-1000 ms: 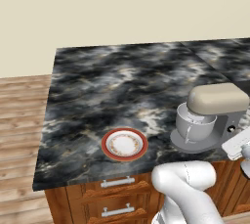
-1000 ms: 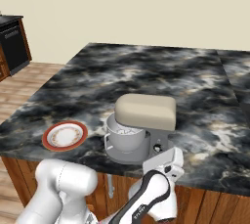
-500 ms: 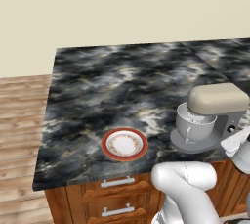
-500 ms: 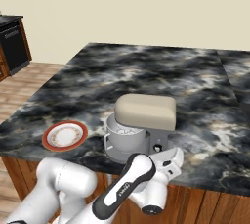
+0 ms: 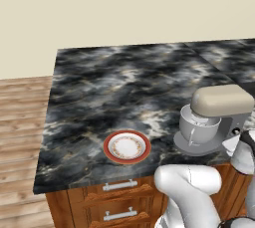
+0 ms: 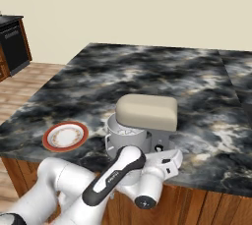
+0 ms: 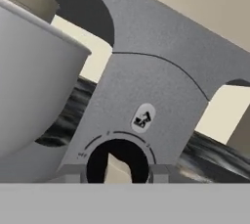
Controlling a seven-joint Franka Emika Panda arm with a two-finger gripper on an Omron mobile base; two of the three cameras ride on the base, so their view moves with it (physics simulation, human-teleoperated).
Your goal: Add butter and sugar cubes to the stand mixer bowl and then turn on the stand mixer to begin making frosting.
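The white arm's two-finger gripper (image 6: 172, 159) has swung in over the last second and now sits right at the small dark knob (image 7: 117, 162) on the grey stand mixer (image 6: 147, 121); whether its jaws are apart I cannot tell. At ten o'clock of the knob, the shiny metal bowl (image 7: 29, 71) is seated under the beige head. Farther off, at nine o'clock, the red-rimmed plate (image 6: 49, 143) lies bare, suggesting only switching on remains.

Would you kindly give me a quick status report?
Gripper at stand mixer knob, grip unclear. Bowl seated under head. Plate bare. Nothing blocking.
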